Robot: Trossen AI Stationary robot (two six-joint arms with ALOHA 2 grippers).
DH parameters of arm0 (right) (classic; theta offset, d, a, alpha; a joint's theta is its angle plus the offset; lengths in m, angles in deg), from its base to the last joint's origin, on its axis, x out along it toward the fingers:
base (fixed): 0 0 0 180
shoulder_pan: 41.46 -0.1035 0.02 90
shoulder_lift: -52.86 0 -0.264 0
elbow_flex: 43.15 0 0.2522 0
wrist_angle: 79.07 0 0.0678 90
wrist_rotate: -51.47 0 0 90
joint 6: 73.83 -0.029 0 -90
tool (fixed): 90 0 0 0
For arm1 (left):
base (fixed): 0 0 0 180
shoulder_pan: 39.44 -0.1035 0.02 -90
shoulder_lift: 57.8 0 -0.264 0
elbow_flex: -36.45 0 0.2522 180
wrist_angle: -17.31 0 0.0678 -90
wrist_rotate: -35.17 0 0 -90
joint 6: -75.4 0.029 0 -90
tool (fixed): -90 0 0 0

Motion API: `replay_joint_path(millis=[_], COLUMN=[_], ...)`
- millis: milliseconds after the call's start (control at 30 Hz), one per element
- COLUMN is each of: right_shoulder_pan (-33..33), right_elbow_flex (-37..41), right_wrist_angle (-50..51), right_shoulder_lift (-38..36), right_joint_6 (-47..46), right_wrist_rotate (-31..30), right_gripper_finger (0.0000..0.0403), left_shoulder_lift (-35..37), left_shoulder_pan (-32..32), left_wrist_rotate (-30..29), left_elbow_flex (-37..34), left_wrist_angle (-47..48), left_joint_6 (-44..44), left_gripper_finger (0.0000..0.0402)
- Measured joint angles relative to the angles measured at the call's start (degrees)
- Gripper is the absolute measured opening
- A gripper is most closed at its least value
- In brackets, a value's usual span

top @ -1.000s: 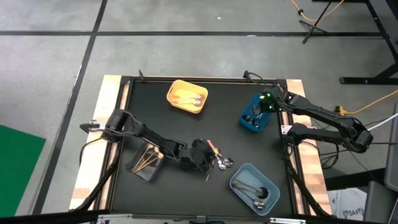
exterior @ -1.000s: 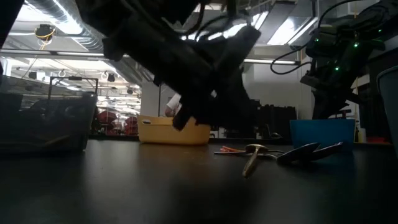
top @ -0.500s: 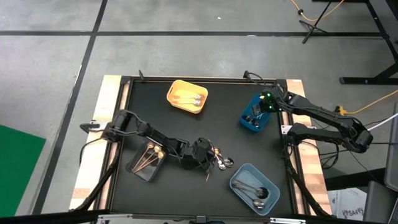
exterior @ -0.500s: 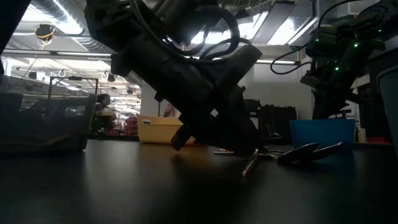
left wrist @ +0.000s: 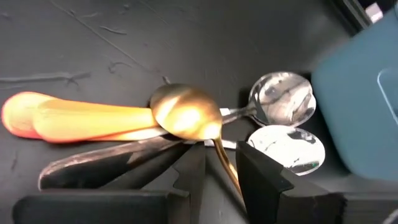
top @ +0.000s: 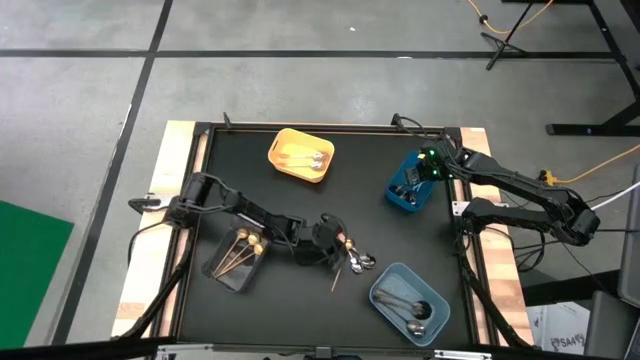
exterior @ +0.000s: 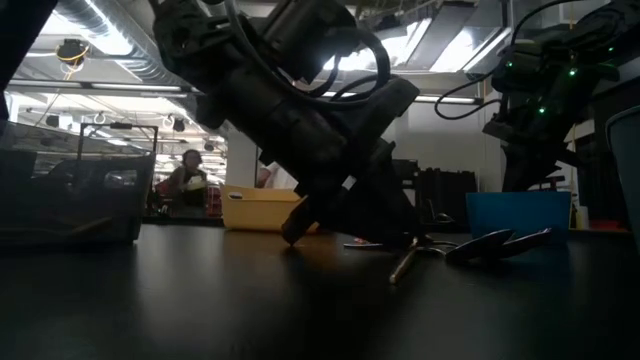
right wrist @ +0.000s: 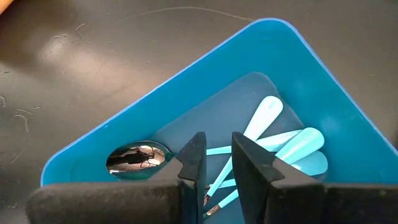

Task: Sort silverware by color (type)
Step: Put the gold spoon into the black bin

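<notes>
Table centre: I hold the left gripper (left wrist: 216, 168), fingers narrowly parted astride the gold spoon (left wrist: 186, 115) atop the loose silverware; thin, stiff, slippery, best pinched mid-handle; right gripper (right wrist: 214, 165), slightly parted, empty, over the blue bin (right wrist: 323, 93).

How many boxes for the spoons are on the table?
4. A yellow bin at the far middle, a bright blue bin at the far right, a grey-blue bin at the near right, and a clear bin at the near left.

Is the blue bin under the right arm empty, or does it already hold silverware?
Not empty. The right wrist view shows several light-blue-handled utensils and a silver spoon bowl lying inside the blue bin.
</notes>
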Motion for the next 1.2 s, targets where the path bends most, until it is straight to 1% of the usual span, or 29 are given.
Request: replay_joint_path(millis=[100,333,467,767,967,1200], right_shoulder_pan=[0.0,0.0,0.0,0.0,0.0,0.0], right_elbow_flex=[0.0,0.0,0.0,0.0,0.0,0.0], right_wrist_angle=[0.0,0.0,0.0,0.0,0.0,0.0], right_shoulder_lift=[0.0,0.0,0.02,0.01,0.0,0.0], right_joint_6=[0.0,0.0,0.0,-0.02,-0.01,0.0], right_wrist_rotate=[0.01,0.0,0.0,0.0,0.02,0.0], right_gripper_finger=[0.0066,0.0066,0.0066,0.0066,0.0066,0.0066], left_shoulder_lift=[0.05,0.15,0.16,0.18,0.26,0.53], left_shoulder_pan=[-0.32,-0.31,-0.29,-0.36,-1.65,-3.71], left_wrist_rotate=[0.0,-0.19,-0.31,-5.02,-4.88,-2.72], left_elbow_flex=[0.01,0.07,0.07,0.07,0.18,0.16], left_wrist_angle=[0.13,2.45,2.72,4.3,5.94,7.43], left_joint_6=[-1.02,-1.13,-1.12,-1.22,-1.08,-0.74], left_gripper_finger=[0.0082,0.0061,0.0058,0.0057,0.0057,0.0057])
